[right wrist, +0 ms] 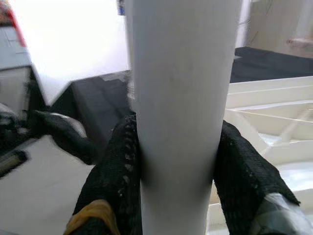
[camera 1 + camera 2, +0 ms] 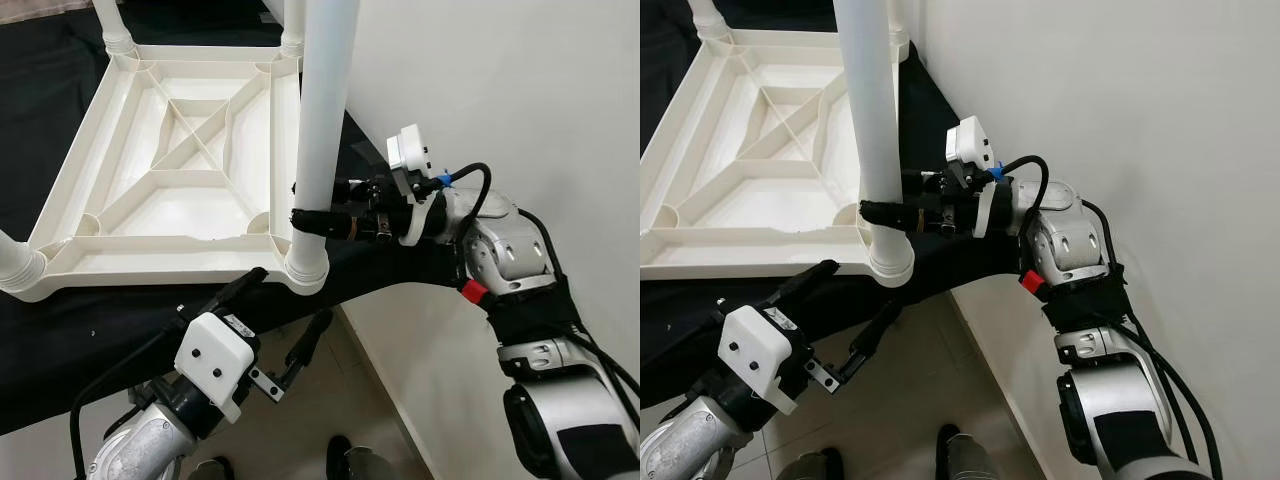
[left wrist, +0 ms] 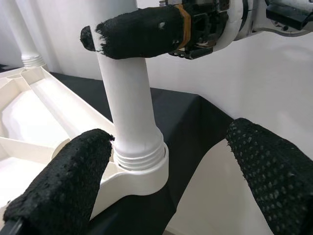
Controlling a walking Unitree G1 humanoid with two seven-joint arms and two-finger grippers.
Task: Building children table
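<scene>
A cream plastic children's table top (image 2: pixel 180 150) lies upside down on a black cloth, its ribbed underside facing up. A white round leg (image 2: pixel 322 130) stands upright in the near right corner socket (image 2: pixel 306 270). My right gripper (image 2: pixel 300 220) is shut on this leg just above the socket; the right wrist view has both black fingers (image 1: pixel 120 166) pressed on the white leg (image 1: pixel 178 107). My left gripper (image 2: pixel 290 325) is open a little above the height of the cloth's front edge, just short of the same corner, touching nothing. Other legs (image 2: pixel 112 25) stand in the far sockets.
A white wall (image 2: pixel 520 90) runs close along the right side. The black cloth (image 2: pixel 100 320) drapes over the front edge of the surface. Tiled floor (image 2: pixel 330 430) and my feet lie below.
</scene>
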